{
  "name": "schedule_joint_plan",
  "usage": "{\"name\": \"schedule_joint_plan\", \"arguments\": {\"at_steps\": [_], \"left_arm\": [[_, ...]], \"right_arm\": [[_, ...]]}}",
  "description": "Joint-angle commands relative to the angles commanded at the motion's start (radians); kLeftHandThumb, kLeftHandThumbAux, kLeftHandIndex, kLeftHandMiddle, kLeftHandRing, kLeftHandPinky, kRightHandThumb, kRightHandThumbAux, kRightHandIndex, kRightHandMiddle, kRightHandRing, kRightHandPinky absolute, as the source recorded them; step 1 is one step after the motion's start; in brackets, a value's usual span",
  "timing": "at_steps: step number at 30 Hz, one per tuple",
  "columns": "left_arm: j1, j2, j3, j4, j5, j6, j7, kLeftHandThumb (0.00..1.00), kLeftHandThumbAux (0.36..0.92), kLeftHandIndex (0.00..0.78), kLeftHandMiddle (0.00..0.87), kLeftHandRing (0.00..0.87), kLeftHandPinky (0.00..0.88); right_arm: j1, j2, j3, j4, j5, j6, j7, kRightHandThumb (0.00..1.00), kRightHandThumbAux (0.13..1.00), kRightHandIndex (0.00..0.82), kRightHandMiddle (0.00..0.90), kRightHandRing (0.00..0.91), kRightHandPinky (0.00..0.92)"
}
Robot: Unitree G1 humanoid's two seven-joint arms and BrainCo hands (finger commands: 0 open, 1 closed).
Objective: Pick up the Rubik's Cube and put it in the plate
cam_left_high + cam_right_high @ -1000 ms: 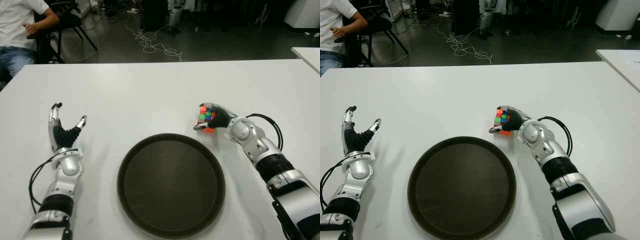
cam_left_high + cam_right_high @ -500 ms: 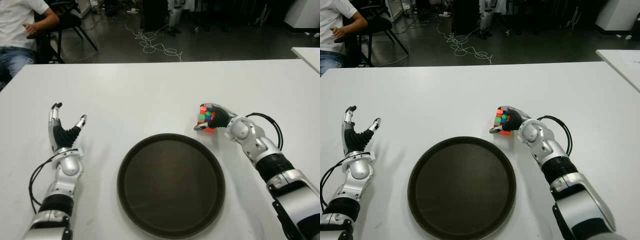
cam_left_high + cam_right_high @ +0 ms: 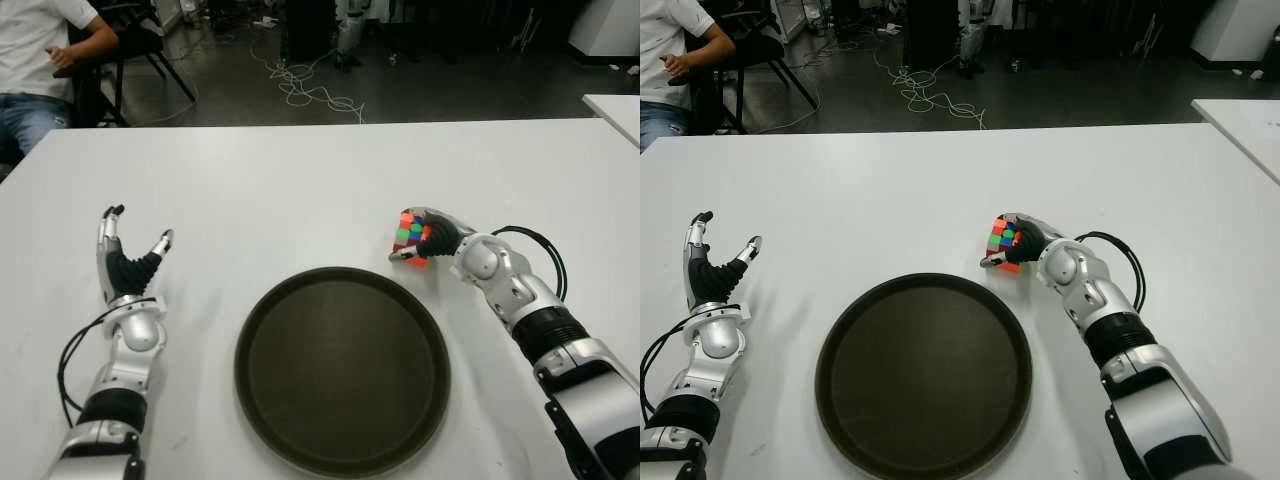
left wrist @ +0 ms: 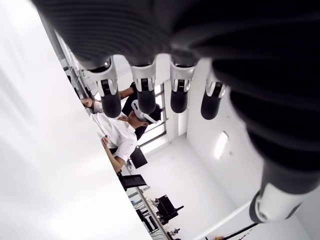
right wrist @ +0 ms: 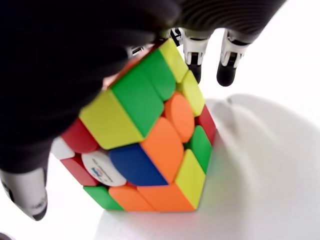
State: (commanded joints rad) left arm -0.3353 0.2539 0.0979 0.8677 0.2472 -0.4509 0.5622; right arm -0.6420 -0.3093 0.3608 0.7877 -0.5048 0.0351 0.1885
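Multicoloured Rubik's Cube point(image 3: 410, 238) inside our open right hand point(image 3: 432, 236), left hand point(image 3: 128, 262) spread idle; next, grasp it and carry it over the plate point(image 3: 342, 455).

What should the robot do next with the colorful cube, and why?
Probably grasp it, lift it a little and carry it over the plate. The right hand is open around the Rubik's Cube, which sits just beyond the plate's rim on the white table. The left hand shows open to the plate's left.
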Motion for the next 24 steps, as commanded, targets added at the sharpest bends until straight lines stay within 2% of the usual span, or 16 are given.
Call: {"name": "schedule_joint_plan", "arguments": {"at_steps": [16, 24], "left_arm": [[0.001, 0.005, -0.01, -0.004, 0.02, 0.001, 0.013, 0.0, 0.658, 0.024, 0.022, 0.0, 0.007], [0.0, 0.005, -0.01, -0.008, 0.022, 0.009, 0.014, 0.0, 0.667, 0.017, 0.016, 0.0, 0.005]], "right_arm": [[-0.001, 0.002, -0.002, 0.004, -0.001, 0.002, -0.01, 0.0, 0.581, 0.0, 0.001, 0.0, 0.0], [-0.003, 0.004, -0.006, 0.013, 0.01, -0.048, -0.015, 0.0, 0.59, 0.0, 0.009, 0.001, 0.0]]}}
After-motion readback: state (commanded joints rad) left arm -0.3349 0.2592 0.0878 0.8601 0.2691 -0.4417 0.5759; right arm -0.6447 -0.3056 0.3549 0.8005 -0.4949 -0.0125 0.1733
